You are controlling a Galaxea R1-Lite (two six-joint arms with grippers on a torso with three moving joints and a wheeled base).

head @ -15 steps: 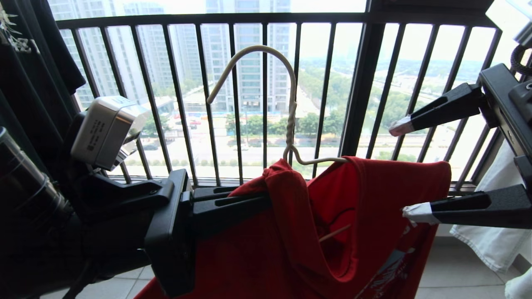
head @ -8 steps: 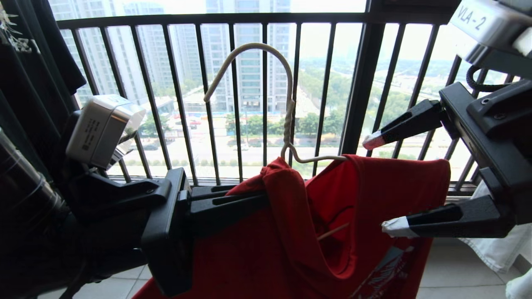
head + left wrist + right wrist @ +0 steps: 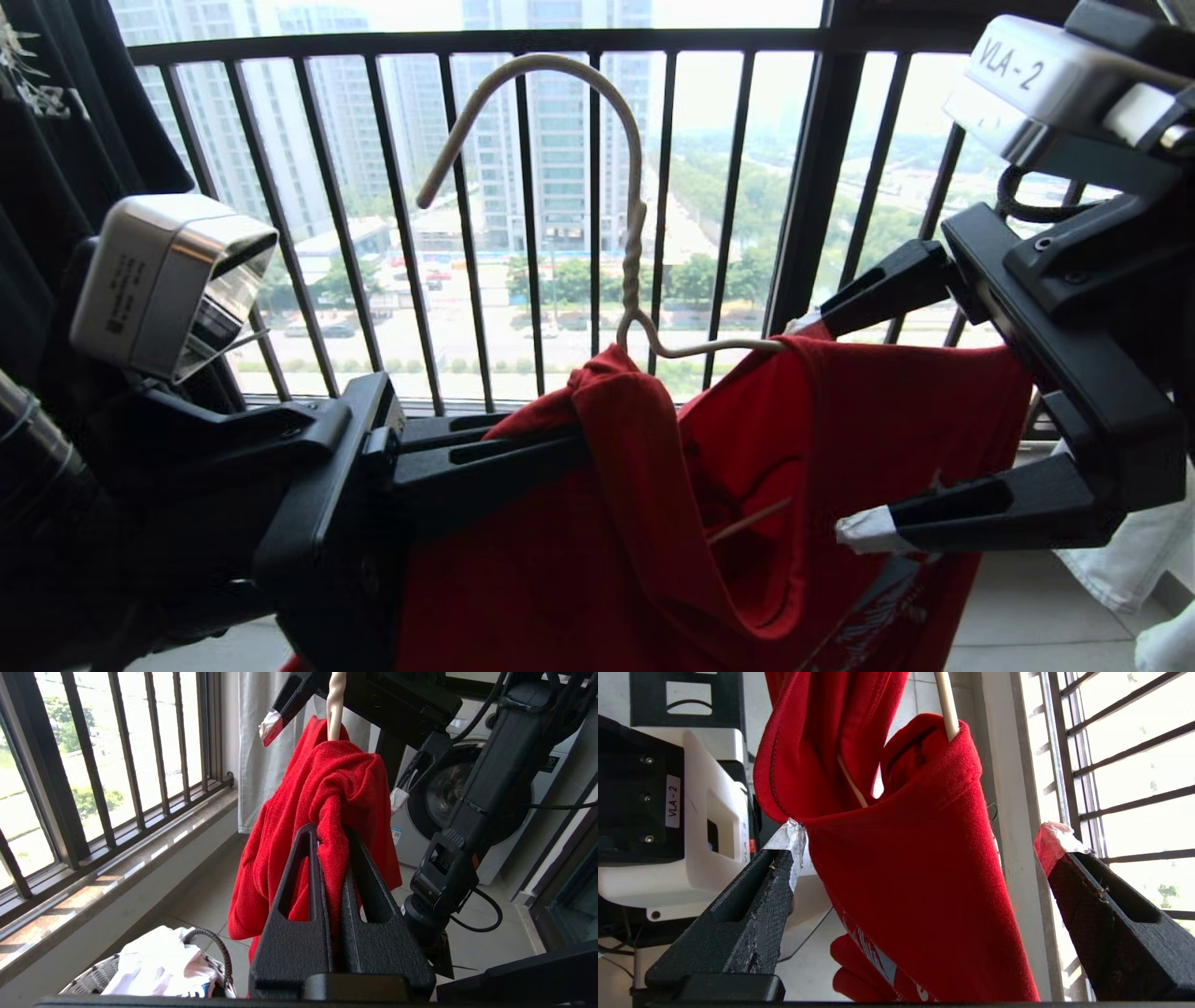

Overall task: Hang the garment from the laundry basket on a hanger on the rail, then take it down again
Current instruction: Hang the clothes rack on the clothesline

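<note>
Jaws of the left gripper [image 3: 560,448] were clamped on a bunched shoulder of the red T-shirt [image 3: 653,523], apparently to steady it on the cream wire hanger [image 3: 635,233], while the right gripper [image 3: 840,429] stood wide, one finger either side of the other shoulder, probably to pull it over the hanger's end. Only the left wrist view showed the laundry basket [image 3: 219,947] on the floor below, pale laundry inside; no view showed the rail.
</note>
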